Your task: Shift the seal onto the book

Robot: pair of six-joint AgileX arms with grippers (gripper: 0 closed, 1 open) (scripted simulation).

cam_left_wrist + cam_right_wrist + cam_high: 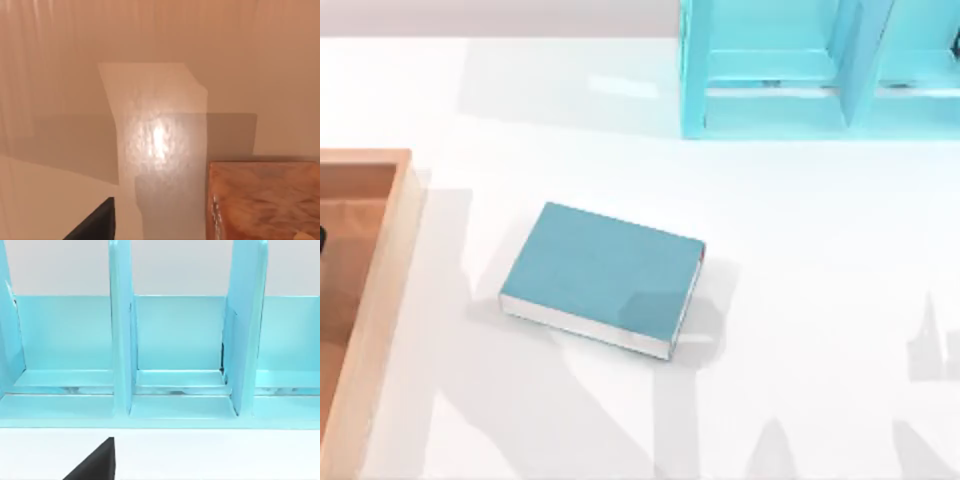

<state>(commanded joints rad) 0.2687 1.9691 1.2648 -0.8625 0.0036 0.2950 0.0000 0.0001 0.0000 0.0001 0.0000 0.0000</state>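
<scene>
white table (800, 300), teal book (603, 277) flat mid-table, blue shelf unit (790, 70)

Dark left gripper (92, 222) part, low

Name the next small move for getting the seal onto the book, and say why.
Probably turn the left arm toward the red-brown block: its wrist camera shows that block, likely the seal, at the lower right.
</scene>
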